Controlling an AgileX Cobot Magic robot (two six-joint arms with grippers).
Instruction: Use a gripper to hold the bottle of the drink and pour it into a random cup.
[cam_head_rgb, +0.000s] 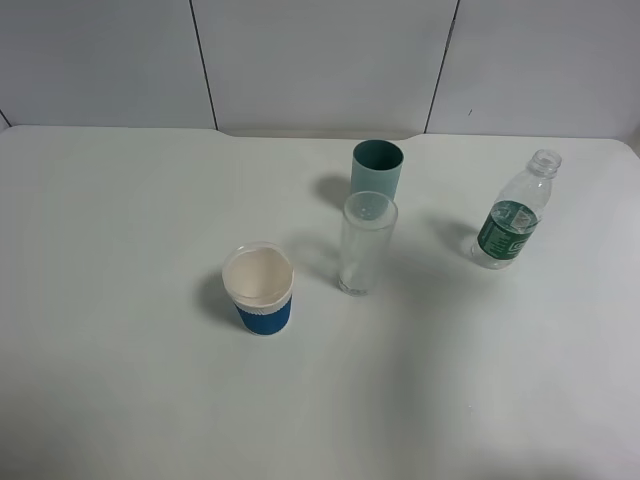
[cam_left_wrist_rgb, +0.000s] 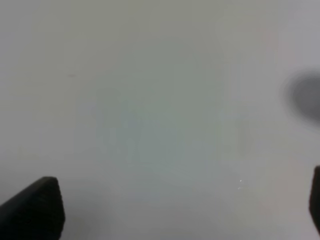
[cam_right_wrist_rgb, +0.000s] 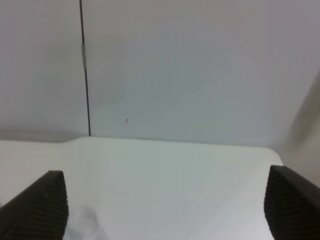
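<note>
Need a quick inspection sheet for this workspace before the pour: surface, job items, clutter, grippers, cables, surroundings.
Surface: white table, bare apart from four items; no spills seen.
Job's things: bottle upright at the right, capless, green label; teal cup upright at the back centre, open end up.
Clutter: clear tumbler upright just in front of the teal cup; blue-sleeved paper cup upright, left of the tumbler.
Grippers: neither shows in the exterior view. left gripper open, fingers wide apart over bare table, holding nothing. right gripper open, nothing between its fingers.
Cables: nothing seen.
Surroundings: grey panelled wall behind the table, dark seams.
</note>
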